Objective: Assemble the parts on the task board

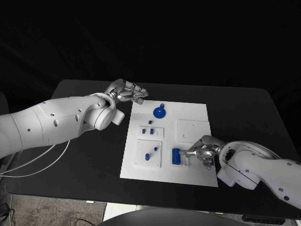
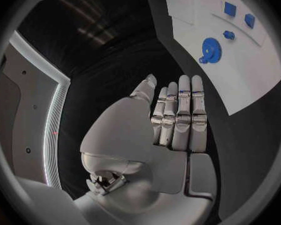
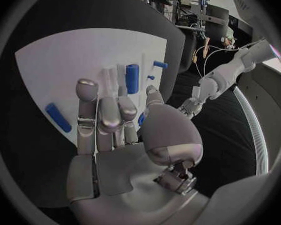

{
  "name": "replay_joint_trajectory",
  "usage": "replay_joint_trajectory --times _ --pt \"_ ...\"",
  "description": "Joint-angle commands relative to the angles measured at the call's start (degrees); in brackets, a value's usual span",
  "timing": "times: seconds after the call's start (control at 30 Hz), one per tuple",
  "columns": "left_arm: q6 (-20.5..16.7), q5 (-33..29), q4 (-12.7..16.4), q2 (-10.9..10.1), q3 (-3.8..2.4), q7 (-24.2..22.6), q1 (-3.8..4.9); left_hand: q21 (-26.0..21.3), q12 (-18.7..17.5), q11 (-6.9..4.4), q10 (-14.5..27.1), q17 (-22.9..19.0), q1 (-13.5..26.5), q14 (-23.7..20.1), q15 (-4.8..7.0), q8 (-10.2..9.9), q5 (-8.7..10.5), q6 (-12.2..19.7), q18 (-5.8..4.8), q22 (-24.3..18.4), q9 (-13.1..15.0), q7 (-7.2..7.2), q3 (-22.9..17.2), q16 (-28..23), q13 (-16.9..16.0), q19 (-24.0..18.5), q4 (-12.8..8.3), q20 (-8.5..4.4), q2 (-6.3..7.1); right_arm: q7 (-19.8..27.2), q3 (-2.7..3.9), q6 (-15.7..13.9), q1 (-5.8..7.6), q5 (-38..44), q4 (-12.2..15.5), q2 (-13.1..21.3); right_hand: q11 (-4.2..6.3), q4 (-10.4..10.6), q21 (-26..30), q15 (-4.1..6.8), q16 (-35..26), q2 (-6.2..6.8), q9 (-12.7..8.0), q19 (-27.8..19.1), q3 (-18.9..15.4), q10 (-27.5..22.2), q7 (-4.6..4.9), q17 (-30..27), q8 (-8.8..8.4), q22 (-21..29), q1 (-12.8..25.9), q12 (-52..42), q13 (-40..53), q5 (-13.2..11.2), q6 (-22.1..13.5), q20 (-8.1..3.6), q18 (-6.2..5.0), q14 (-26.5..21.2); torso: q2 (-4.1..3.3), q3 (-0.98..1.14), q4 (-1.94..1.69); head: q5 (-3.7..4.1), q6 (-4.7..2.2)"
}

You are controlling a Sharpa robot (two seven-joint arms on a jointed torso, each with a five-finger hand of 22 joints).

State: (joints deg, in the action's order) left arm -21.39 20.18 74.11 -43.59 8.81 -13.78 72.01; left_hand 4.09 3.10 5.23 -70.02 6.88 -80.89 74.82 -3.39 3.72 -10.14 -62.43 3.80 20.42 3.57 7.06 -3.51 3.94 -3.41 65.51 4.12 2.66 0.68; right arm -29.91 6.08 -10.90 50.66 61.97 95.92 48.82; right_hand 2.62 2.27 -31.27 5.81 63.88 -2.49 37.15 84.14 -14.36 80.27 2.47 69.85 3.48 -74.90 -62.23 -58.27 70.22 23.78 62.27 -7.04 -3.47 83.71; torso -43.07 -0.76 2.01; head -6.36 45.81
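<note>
The white task board [image 1: 191,123] lies mid-table with several blue parts on it: a round disc [image 1: 160,112], small pegs [image 1: 148,132] and a cylinder [image 1: 176,156]. My left hand [image 1: 127,92] hovers off the board's far left corner, fingers straight and together [image 2: 178,115], holding nothing; the disc [image 2: 210,49] lies ahead of it. My right hand [image 1: 200,153] is well above the board's near right part, fingertips clear of the cylinder [image 3: 132,78]. A sliver of blue [image 3: 142,118] shows between its thumb and fingers [image 3: 103,115]; I cannot tell whether it is held.
A long blue piece [image 3: 57,117] and two small blue pegs [image 3: 159,64] lie on the board [image 3: 53,60] around my right hand. Black table [image 1: 89,155] surrounds the board. A white cable [image 1: 38,162] hangs from my left arm at the table's left edge.
</note>
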Motion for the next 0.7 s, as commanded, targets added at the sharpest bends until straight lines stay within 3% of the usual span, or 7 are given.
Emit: replay_joint_trajectory --times 0.03,0.27,0.37,0.47,0.53,0.7 --pt "0.6 -0.3 0.1 0.1 -0.03 -0.3 0.05 0.2 0.3 0.02 0.4 0.1 -0.3 -0.2 -0.37 -0.1 -0.29 0.4 -0.57 0.0 0.1 -0.17 -0.1 -0.1 0.0 0.4 0.3 0.05 -0.19 3.8 0.4 1.0 0.44 -3.3 0.4 1.0 -0.33 -0.4 0.4 -0.35 0.0 0.4 -2.3 2.2 0.1 0.1 0.32 -0.1 0.21 -3.5 -0.2 -0.1 0.1 0.9 -0.2 0.35 -0.06 0.2 -0.01 0.0 0.01 0.71 -0.38" --pt "0.7 -0.3 0.0 0.2 -0.02 -0.2 0.05 0.2 0.3 0.02 0.4 0.1 -0.3 -0.2 -0.37 -0.1 -0.29 0.4 -0.57 0.0 0.1 -0.17 -0.1 -0.1 0.0 0.4 0.3 0.05 -0.19 4.8 2.0 3.0 1.03 -4.8 -1.1 3.8 -0.27 -1.6 0.6 -0.29 -0.2 -0.14 -3.4 2.2 0.7 0.1 0.35 -0.2 0.15 -3.4 -1.3 0.1 -0.1 1.8 0.0 0.28 -0.1 0.3 -0.02 0.03 -0.03 1.85 -0.83" --pt "0.7 -0.3 0.0 0.3 -0.01 -0.3 0.05 0.2 0.3 0.02 0.4 0.1 -0.3 -0.2 -0.37 -0.1 -0.29 0.4 -0.57 0.0 0.1 -0.17 -0.1 -0.1 0.0 0.4 0.3 0.05 -0.19 4.5 2.69 4.3 1.09 -4.6 -2.8 4.9 -0.32 -3.2 0.8 -0.33 -0.2 -0.49 -5.6 2.2 1.6 0.1 0.47 -0.2 0.1 -3.4 -1.8 0.1 -0.1 3.1 0.0 0.32 -0.12 0.3 0.0 0.0 -0.05 2.28 -0.95" --pt "0.7 -0.3 0.0 0.3 -0.01 -0.3 0.04 0.2 0.3 0.02 0.4 0.1 -0.3 -0.2 -0.37 -0.1 -0.29 0.4 -0.57 0.0 0.1 -0.17 -0.1 -0.1 0.0 0.4 0.3 0.05 -0.19 3.4 3.11 7.7 1.13 -2.8 -4.8 6.2 -0.34 -5.0 1.1 -0.39 -0.2 -0.75 -7.6 2.1 3.4 0.1 0.42 -0.2 0.13 -3.3 -2.2 0.2 -0.2 4.0 0.4 0.39 -0.03 0.2 0.01 -0.05 -0.02 2.71 -0.96" --pt "0.7 -0.3 0.0 0.3 -0.01 -0.3 0.04 0.2 0.3 0.02 0.4 0.1 -0.3 -0.2 -0.37 -0.1 -0.29 0.4 -0.57 0.0 0.1 -0.17 -0.1 -0.1 0.0 0.4 0.3 0.05 -0.19 2.4 3.26 10.8 1.15 -0.6 -6.0 6.8 -0.26 -6.4 0.9 -0.38 0.0 -0.97 -10.2 2.2 4.8 0.1 0.35 0.0 0.2 -3.4 -1.6 0.2 -0.2 3.8 1.1 0.37 -0.03 0.3 0.0 -0.07 0.01 3.09 -0.98" --pt "0.8 -0.3 0.0 0.4 0.0 -0.3 0.04 0.2 0.3 0.02 0.4 0.1 -0.3 -0.2 -0.37 -0.1 -0.29 0.4 -0.57 0.0 0.1 -0.17 -0.1 -0.1 0.0 0.4 0.3 0.05 -0.19 -0.4 3.41 15.5 1.14 5.3 -7.1 7.8 -0.3 -6.5 0.6 -0.45 0.2 -1.08 -10.3 2.2 4.7 0.2 0.32 0.1 0.16 -3.5 -0.9 0.1 -0.1 2.3 1.3 0.4 0.04 0.3 -0.04 -0.03 0.11 4.02 -0.93"
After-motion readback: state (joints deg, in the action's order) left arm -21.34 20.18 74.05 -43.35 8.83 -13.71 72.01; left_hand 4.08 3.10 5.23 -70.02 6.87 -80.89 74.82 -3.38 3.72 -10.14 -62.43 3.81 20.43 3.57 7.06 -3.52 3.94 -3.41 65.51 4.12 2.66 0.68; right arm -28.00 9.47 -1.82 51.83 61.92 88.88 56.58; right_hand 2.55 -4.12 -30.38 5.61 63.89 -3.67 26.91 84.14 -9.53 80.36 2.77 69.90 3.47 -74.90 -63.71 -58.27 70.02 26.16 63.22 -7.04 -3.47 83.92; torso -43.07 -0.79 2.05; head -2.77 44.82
